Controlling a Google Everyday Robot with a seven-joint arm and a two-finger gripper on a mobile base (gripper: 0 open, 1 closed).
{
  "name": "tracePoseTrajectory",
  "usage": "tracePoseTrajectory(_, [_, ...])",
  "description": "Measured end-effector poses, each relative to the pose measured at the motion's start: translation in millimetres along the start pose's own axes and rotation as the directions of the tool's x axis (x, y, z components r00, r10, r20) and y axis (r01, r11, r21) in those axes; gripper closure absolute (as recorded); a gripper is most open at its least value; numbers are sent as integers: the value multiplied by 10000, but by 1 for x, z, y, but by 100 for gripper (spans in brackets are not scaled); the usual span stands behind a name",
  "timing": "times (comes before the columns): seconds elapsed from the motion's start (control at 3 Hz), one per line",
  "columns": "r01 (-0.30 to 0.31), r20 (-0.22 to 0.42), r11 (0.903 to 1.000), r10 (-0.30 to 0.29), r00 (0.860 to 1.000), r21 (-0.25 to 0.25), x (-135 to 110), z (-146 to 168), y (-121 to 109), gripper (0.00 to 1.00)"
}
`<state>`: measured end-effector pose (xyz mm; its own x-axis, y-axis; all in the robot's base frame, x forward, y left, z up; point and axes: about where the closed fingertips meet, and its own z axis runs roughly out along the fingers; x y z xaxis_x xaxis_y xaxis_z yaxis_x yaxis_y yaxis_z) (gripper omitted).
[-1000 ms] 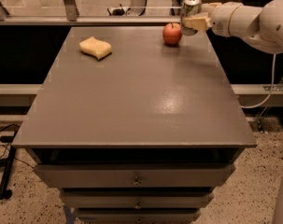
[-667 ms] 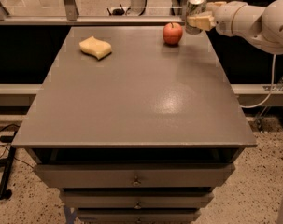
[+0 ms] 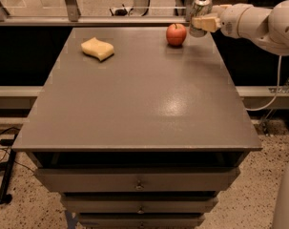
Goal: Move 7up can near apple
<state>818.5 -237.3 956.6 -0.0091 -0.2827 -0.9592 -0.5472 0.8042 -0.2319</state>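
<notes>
The 7up can (image 3: 199,9), silver with green markings, is held upright above the table's far right corner, just right of the red apple (image 3: 176,34). My gripper (image 3: 204,22) reaches in from the right on a white arm and is opening at the can's side; one beige finger (image 3: 207,22) crosses the can's front. The can's bottom edge is level with the apple, much less than a can's width from it. The can hangs above the table.
A pale yellow wavy sponge (image 3: 98,48) lies at the far left of the grey table (image 3: 134,109). Drawers sit below the table's front edge. A metal rail runs behind the table. A cable hangs at the right.
The gripper and the can have shifted slightly to the right, and the gripper has begun to open. The apple and the sponge have not moved.
</notes>
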Motion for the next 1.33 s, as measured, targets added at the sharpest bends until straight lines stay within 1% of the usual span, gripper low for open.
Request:
tracePoseTrajectory(0.33, [-222, -178, 9997, 223, 9996, 28, 11, 1, -5, 52])
tracePoseTrajectory(0.67, [-304, -270, 9994, 308, 9992, 144, 22, -2, -11, 28])
tracePoseTrajectory(1.0, [-371, -161, 9993, 372, 9992, 41, 36, -2, -15, 0])
tracePoseTrajectory(1.33, [-424, -145, 9990, 422, 9990, -111, 43, 0, -14, 0])
